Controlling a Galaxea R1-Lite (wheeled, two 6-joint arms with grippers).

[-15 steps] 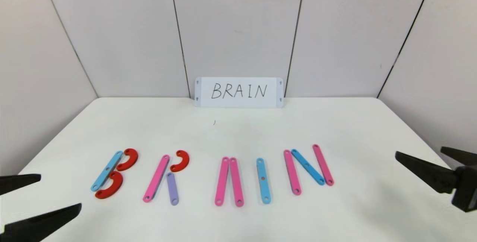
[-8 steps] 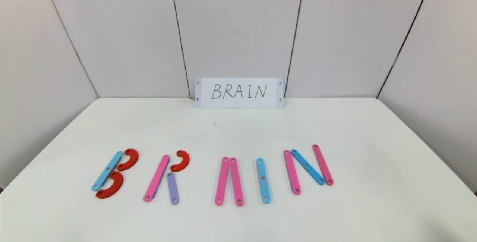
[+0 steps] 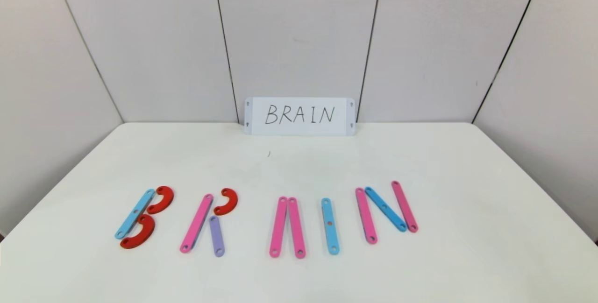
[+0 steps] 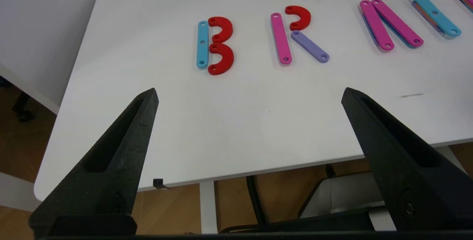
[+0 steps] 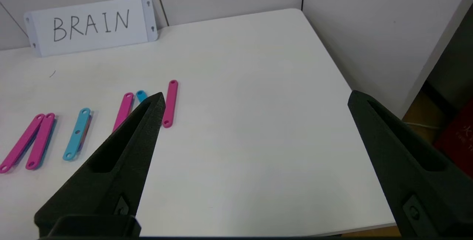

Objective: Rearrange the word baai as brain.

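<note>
The word lies in a row across the front of the white table [image 3: 299,167]. Its B [image 3: 140,218] is a blue strip with two red arcs. The R [image 3: 208,222] is a pink strip, a red arc and a short purple strip. Two pink strips [image 3: 287,227] stand side by side, then a blue strip [image 3: 330,226], then an N [image 3: 385,211] of two pink strips and a blue diagonal. Neither gripper shows in the head view. My left gripper [image 4: 249,95] is open and empty, off the table's near left edge. My right gripper [image 5: 256,97] is open and empty over the bare right side.
A white card [image 3: 299,116] with handwritten BRAIN leans against the back wall. Grey wall panels enclose the table on three sides. In the left wrist view a table leg [image 4: 208,208] and cables [image 4: 253,195] show below the front edge.
Both grippers, seen at the lower left and right edges of the head view a second ago, have drawn back out of that view. The letters have not moved.
</note>
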